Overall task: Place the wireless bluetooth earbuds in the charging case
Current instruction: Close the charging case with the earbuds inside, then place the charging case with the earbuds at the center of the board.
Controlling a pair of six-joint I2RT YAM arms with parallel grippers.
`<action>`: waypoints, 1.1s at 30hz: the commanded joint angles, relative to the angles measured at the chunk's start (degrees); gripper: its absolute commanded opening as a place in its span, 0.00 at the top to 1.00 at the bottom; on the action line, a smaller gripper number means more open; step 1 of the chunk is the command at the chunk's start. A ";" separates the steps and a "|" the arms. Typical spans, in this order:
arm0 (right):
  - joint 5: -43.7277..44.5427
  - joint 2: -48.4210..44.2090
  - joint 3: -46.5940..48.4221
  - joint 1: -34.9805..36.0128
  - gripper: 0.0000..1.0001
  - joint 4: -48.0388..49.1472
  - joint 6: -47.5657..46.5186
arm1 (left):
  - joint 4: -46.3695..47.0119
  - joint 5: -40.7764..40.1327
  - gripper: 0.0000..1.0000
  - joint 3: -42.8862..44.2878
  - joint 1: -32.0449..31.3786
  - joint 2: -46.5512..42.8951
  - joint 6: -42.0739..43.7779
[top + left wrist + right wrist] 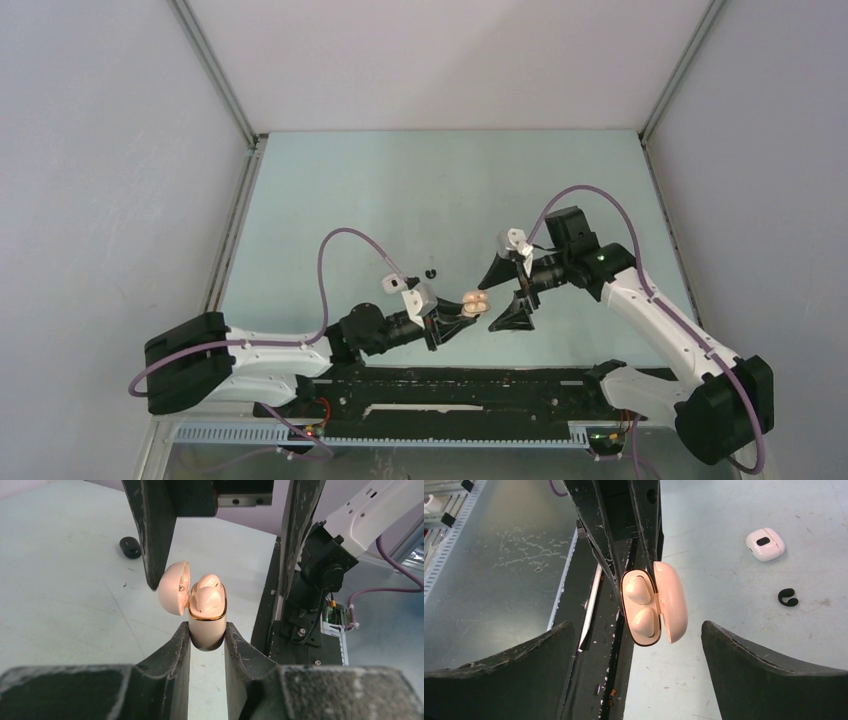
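My left gripper [207,630] is shut on the body of a beige charging case [207,625] with a gold rim and holds it off the table. Its lid [175,587] is swung open. Two beige earbuds [639,591] sit side by side in the case's wells. My right gripper [638,630] faces the case [476,303] from the right. It is open, with nothing in it. Its black fingers [150,530] stand on either side of the case without touching it. A black earbud [788,597] lies loose on the table behind.
A white closed case [765,544] rests on the table near the black earbud [430,272]. The black base rail [450,385] runs along the near edge under both arms. Grey walls enclose the pale table [450,180].
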 commanded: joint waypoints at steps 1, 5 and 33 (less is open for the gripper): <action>1.51 0.33 0.93 1.26 0.01 -0.70 -2.72 | 1.79 0.32 1.00 3.18 0.05 0.81 0.47; 0.14 -2.05 0.93 1.31 0.01 -2.04 -3.51 | 0.99 -3.09 1.00 3.96 0.99 2.27 -2.63; 29.04 -2.26 -1.80 -3.92 0.05 18.56 14.50 | -31.00 -11.49 1.00 15.41 12.84 9.31 -26.92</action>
